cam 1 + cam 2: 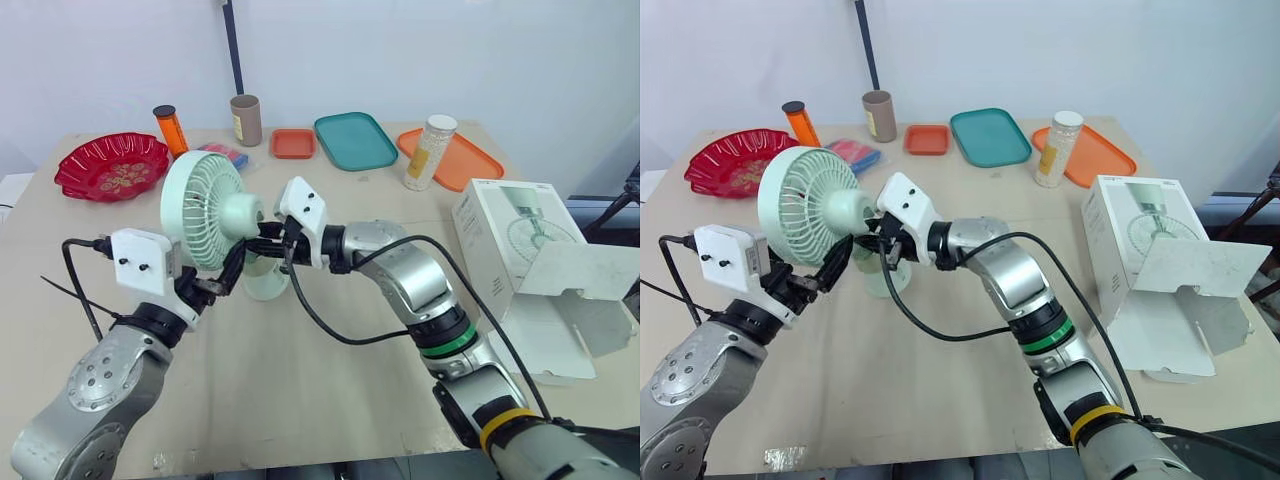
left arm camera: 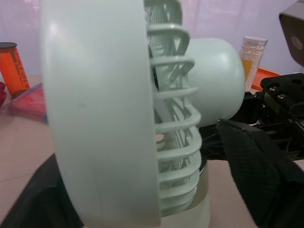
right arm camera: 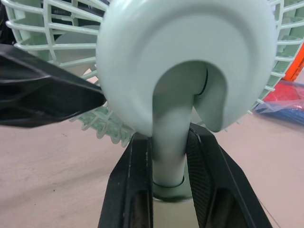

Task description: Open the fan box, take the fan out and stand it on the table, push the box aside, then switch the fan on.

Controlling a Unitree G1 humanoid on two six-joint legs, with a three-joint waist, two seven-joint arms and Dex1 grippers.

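The mint-green fan (image 1: 205,210) stands upright on its round base (image 1: 265,287) at the middle of the table (image 1: 330,400). My right gripper (image 3: 169,135) is shut on the fan's neck just below the motor housing, one black finger on each side. From the left, my left gripper (image 1: 222,278) straddles the lower edge of the fan's cage (image 2: 171,142), open around it front and rear. The white fan box (image 1: 500,240) lies at the right with its flap (image 1: 590,290) hanging open.
Along the back stand a red dish (image 1: 112,165), an orange bottle (image 1: 171,128), a brown cup (image 1: 246,120), a small orange tray (image 1: 294,143), a teal tray (image 1: 355,140), a white jar (image 1: 430,150) and an orange tray (image 1: 465,165). Black cables loop from both wrists.
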